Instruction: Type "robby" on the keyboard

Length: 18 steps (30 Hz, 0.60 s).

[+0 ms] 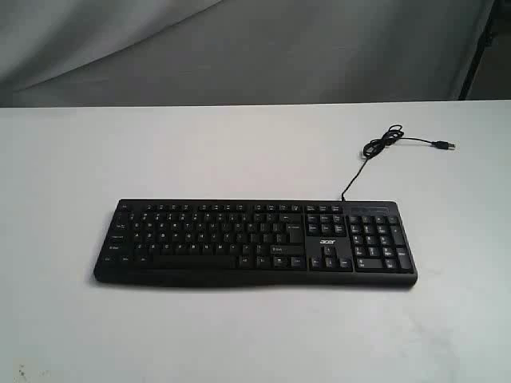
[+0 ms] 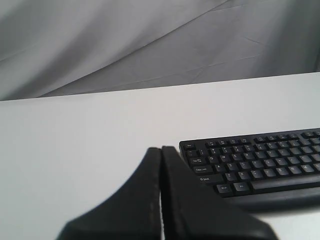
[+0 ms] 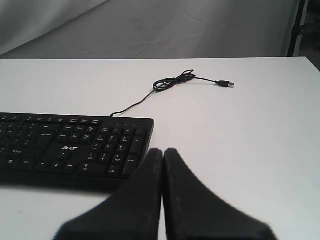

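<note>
The wide black keyboard (image 1: 255, 242) with white legends and an acer logo lies flat in the middle of the white table (image 1: 239, 152). Its thin black USB cable (image 1: 383, 144) coils off behind the number pad, plug free. Neither gripper shows in the exterior view. In the left wrist view my left gripper (image 2: 161, 149) is shut and empty, off the keyboard's (image 2: 255, 160) Esc-side end and above the table. In the right wrist view my right gripper (image 3: 163, 151) is shut and empty, just off the keyboard's (image 3: 70, 145) number-pad corner.
Grey cloth (image 1: 239, 48) hangs behind the table's far edge. A dark stand leg (image 1: 479, 48) rises at the back right. The cable (image 3: 175, 82) and its plug (image 3: 226, 84) lie on the table behind the right gripper's side.
</note>
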### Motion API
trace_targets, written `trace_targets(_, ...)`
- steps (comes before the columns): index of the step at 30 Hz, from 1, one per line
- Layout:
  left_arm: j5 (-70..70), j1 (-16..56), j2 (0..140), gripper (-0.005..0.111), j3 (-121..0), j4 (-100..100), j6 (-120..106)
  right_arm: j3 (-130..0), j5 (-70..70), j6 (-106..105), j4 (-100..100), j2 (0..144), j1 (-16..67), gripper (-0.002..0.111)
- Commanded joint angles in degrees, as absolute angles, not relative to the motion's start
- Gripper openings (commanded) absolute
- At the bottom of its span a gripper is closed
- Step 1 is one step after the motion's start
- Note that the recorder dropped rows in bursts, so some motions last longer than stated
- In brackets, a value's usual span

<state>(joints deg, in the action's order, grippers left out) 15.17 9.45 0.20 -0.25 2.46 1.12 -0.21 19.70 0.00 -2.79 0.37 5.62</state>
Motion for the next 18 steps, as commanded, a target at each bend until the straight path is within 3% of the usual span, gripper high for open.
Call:
trace_targets(1,14.86,9.82,0.00,0.000,0.00,2.74,1.28,0.00,19.63,0.00,-2.15,0.00,5.20,0.000)
trace_targets(18,14.86,9.82,0.00,0.000,0.00,2.74,1.28,0.00,16.29,0.00,-1.63,0.00,5.20,0.000)
